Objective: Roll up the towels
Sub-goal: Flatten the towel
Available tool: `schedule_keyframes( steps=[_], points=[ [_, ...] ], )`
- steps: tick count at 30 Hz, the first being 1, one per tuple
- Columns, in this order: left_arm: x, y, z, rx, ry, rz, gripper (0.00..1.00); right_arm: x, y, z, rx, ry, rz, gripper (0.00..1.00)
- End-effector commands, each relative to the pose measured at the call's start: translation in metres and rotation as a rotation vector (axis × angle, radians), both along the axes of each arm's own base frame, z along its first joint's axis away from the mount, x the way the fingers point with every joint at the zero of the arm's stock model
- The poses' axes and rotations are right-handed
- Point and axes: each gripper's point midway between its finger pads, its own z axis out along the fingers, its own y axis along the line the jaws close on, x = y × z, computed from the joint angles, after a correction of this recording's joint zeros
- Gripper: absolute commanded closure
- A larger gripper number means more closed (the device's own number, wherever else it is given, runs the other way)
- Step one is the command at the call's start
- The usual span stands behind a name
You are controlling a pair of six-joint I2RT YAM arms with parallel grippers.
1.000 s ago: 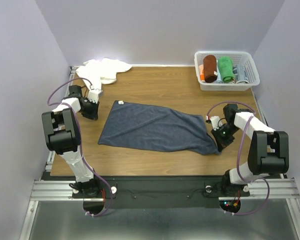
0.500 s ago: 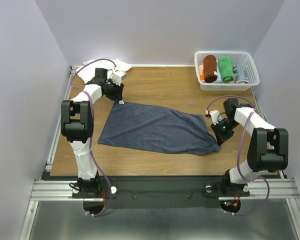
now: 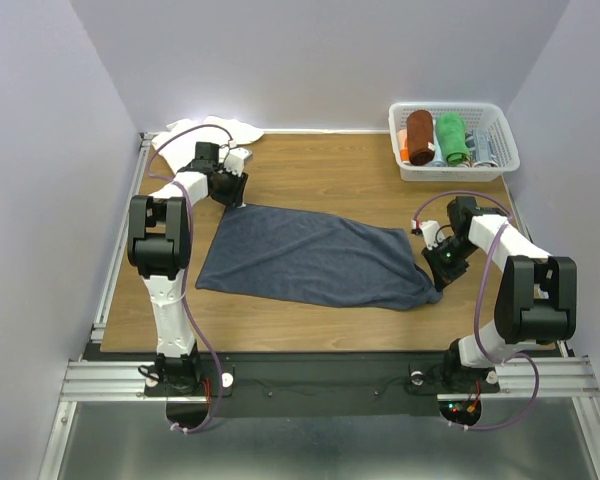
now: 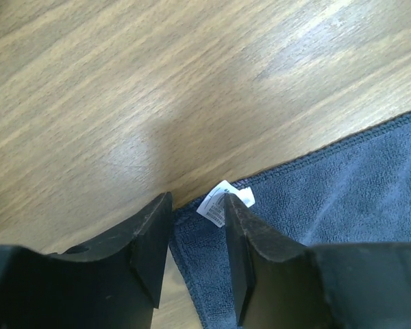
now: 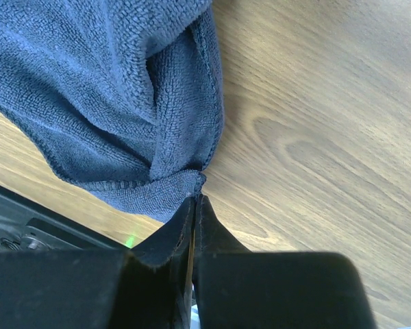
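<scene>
The slate blue-grey towel (image 3: 310,255) lies spread flat on the wooden table. My left gripper (image 3: 236,200) is open over its far left corner; in the left wrist view the towel corner (image 4: 212,274) and its white label (image 4: 222,200) sit between the fingers. My right gripper (image 3: 435,275) is shut on the towel's right corner, which bunches at the fingertips (image 5: 192,205) in the right wrist view (image 5: 123,103). The white towel (image 3: 208,135) lies crumpled at the table's far left corner.
A white basket (image 3: 494,160) at the far right holds a rust-brown rolled towel (image 3: 419,136), a green rolled towel (image 3: 451,137) and other rolls. Grey walls close in the table on three sides.
My left arm swung from the table's left edge up and right to the blue-grey towel's far left corner. My right gripper shifted slightly, still holding the right corner.
</scene>
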Motion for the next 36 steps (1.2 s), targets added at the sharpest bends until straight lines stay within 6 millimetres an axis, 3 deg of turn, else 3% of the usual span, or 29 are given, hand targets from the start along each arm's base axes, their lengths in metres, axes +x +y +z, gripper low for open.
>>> schedule_keyframes(
  steps=[1, 4, 5, 10, 19, 20, 24, 29, 30, 31, 33, 35, 36],
  points=[
    [-0.004, 0.011, 0.014, 0.032, -0.026, 0.046, 0.51, 0.001, 0.001, 0.005, 0.001, -0.012, -0.006, 1.0],
    [0.001, 0.014, 0.025, 0.046, -0.053, 0.063, 0.46, 0.0, 0.001, 0.004, 0.004, -0.007, -0.007, 0.99],
    [0.0, 0.016, 0.025, 0.051, -0.048, 0.066, 0.42, 0.0, 0.001, 0.004, 0.006, -0.008, -0.006, 0.99],
    [-0.008, 0.017, 0.017, 0.059, -0.013, 0.066, 0.42, -0.002, 0.002, 0.003, 0.008, 0.0, -0.006, 1.0],
    [-0.037, 0.01, 0.004, 0.025, 0.078, 0.032, 0.64, 0.0, 0.002, 0.001, 0.012, 0.0, -0.003, 0.99],
    [-0.039, 0.009, 0.008, 0.018, 0.074, 0.028, 0.77, 0.0, 0.003, 0.001, 0.014, -0.001, -0.003, 1.0],
    [-0.041, 0.005, 0.031, -0.002, 0.046, 0.011, 0.99, 0.001, 0.004, -0.001, 0.02, 0.0, -0.001, 0.99],
    [-0.045, 0.005, 0.097, -0.016, -0.076, -0.006, 1.0, -0.002, 0.005, -0.002, 0.027, -0.002, 0.002, 0.99],
    [-0.045, 0.012, 0.101, 0.012, -0.089, 0.017, 1.0, -0.003, 0.006, -0.003, 0.031, 0.001, 0.002, 0.99],
    [-0.046, 0.016, 0.102, 0.026, -0.09, 0.037, 0.92, -0.004, 0.006, -0.004, 0.032, 0.003, 0.002, 0.99],
    [-0.05, 0.025, 0.095, 0.05, -0.063, 0.057, 0.6, -0.005, 0.007, -0.004, 0.039, 0.005, 0.003, 1.0],
    [-0.05, 0.03, 0.084, 0.051, -0.052, 0.075, 0.52, -0.006, 0.008, -0.005, 0.042, 0.008, 0.003, 0.99],
    [-0.05, 0.033, 0.079, 0.052, -0.044, 0.087, 0.38, -0.006, 0.008, -0.005, 0.042, 0.005, 0.003, 0.99]
  ],
)
